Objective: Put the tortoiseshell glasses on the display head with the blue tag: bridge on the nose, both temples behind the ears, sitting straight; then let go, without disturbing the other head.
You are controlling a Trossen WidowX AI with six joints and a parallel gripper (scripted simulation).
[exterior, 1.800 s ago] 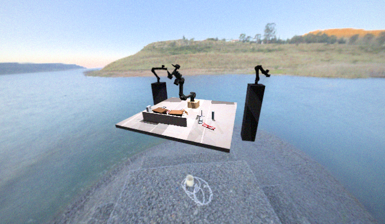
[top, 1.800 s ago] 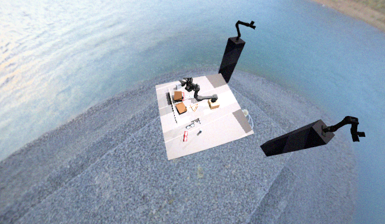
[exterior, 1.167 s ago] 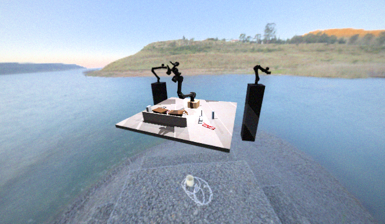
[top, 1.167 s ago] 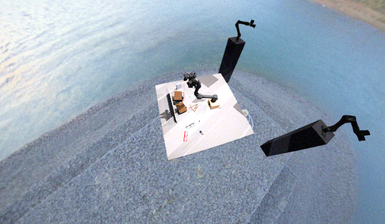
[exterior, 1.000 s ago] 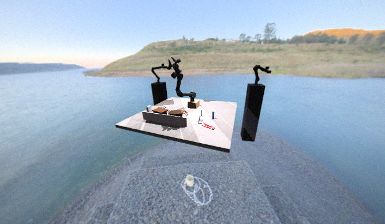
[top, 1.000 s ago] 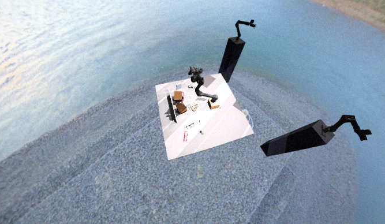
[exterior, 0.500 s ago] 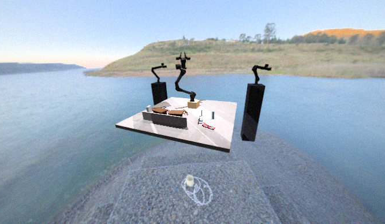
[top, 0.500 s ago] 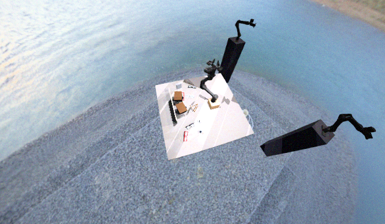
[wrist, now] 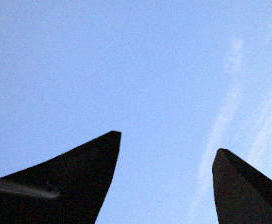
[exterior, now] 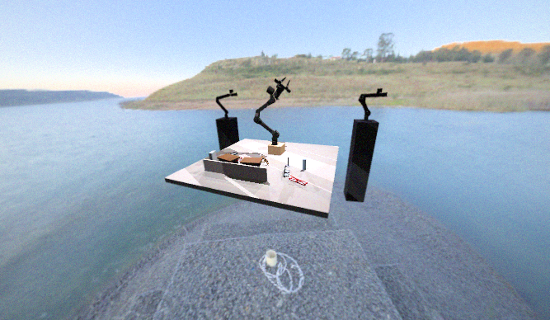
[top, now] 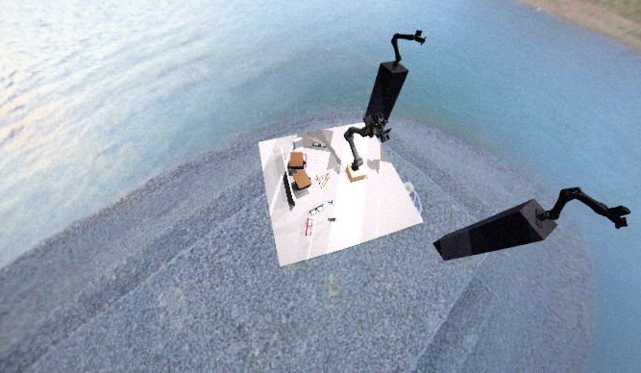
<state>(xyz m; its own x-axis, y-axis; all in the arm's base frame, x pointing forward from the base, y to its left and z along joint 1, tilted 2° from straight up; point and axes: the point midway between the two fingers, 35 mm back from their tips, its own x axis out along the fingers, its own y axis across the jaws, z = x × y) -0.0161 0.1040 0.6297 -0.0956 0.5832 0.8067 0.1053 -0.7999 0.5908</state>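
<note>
My gripper [top: 381, 131] [exterior: 284, 84] [wrist: 168, 149] is raised high above the back of the white table [top: 369, 211] [exterior: 308, 195] and points at the sky. Its fingers stand partly apart and only sky shows between them. The tortoiseshell glasses [top: 322, 179] lie on the table right of two brown-topped display heads [top: 296, 160] [top: 302, 179] [exterior: 228, 157] [exterior: 251, 160], far below the gripper. The tags on the heads are too small to tell apart.
Black-framed glasses [top: 320, 209] [exterior: 286, 171] and red glasses [top: 308, 226] [exterior: 298, 180] lie nearer the front. A dark low wall [top: 288, 189] [exterior: 238, 170] stands beside the heads. The arm's wooden base [top: 356, 173] [exterior: 276, 148] sits at the back. Two black pillars carrying other robot arms flank the table.
</note>
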